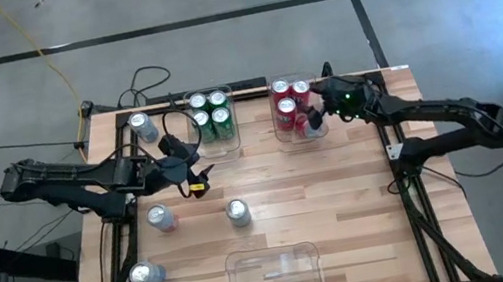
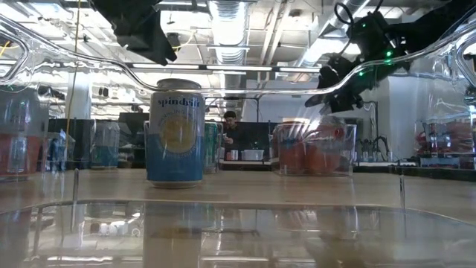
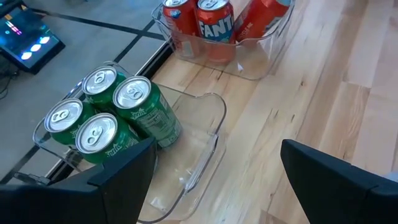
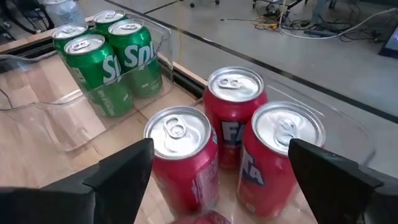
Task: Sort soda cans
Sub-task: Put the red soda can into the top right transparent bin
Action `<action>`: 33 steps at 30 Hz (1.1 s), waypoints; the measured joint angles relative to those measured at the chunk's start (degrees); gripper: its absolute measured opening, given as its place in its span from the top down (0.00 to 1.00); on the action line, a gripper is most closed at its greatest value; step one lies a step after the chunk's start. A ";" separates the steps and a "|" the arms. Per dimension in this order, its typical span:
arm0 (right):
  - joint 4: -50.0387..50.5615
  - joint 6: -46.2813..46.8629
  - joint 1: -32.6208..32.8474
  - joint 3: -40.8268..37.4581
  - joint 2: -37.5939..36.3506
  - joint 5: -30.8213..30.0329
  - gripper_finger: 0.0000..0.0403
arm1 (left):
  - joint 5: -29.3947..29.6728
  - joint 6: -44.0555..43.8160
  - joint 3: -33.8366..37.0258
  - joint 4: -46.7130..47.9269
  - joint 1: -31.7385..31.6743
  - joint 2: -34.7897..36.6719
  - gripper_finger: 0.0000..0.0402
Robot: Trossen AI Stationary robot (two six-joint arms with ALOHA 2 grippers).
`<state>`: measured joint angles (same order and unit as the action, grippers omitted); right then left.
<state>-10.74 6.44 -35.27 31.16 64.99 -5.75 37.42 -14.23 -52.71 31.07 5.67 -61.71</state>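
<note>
Now my right gripper hangs released over the red cans; lifting carelessly could topple one there.

At the bench's far edge two bins stand side by side: the left bin holds four cans, the right bin holds cans too. Four loose cans stand on the bench's left half; a third bin sits at the near edge

Overhead, table-level, two wrist views
</note>
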 joint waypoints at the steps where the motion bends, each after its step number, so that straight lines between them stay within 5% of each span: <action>1: 0.71 0.02 0.01 0.00 -0.66 -0.03 0.05 | 0.01 -0.04 0.00 0.01 0.00 0.00 0.16; 12: 17.14 2.56 6.46 -0.02 -10.66 -0.70 0.05 | 0.10 -0.94 0.50 0.42 0.00 -0.02 0.16; 17: 24.11 2.63 9.56 -0.04 -12.03 -9.09 0.05 | 1.30 -1.49 0.50 0.28 0.00 -0.26 0.16; 33: 28.60 2.09 9.64 -0.07 -13.76 -9.80 0.05 | 1.82 -1.69 0.50 0.35 0.04 -0.26 0.16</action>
<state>17.86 8.52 -25.63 31.09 51.23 -15.55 39.24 -15.92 -52.21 31.42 5.72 -61.98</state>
